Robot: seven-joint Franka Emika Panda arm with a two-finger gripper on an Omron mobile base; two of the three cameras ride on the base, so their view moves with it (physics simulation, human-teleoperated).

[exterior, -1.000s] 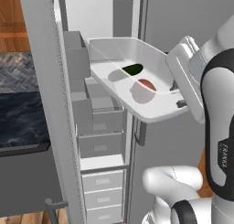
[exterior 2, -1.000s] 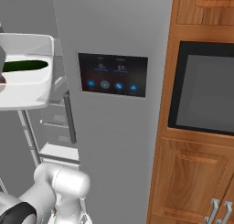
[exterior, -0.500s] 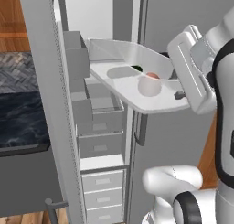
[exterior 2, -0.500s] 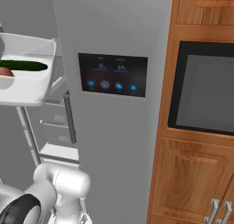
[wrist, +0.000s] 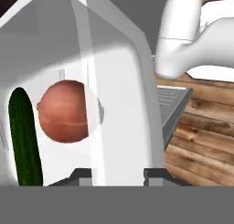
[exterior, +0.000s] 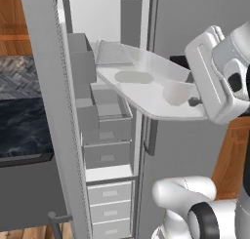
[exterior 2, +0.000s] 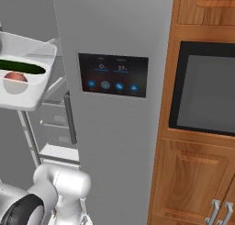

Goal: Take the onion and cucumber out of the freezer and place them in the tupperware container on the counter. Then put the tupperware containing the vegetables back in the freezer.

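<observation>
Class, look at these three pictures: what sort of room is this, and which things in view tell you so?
A home kitchen, rendered rather than real. The open freezer with its shelves and drawers, the fridge door's touch panel, the built-in oven set in wooden cabinets, and the dark marbled counter all show it.

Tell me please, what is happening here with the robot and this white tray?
The gripper is shut on the rim of the tupperware container and holds it up in front of the open freezer. The onion and the cucumber lie side by side inside the container. The container is not yet on a freezer shelf, so the last step remains.
</observation>
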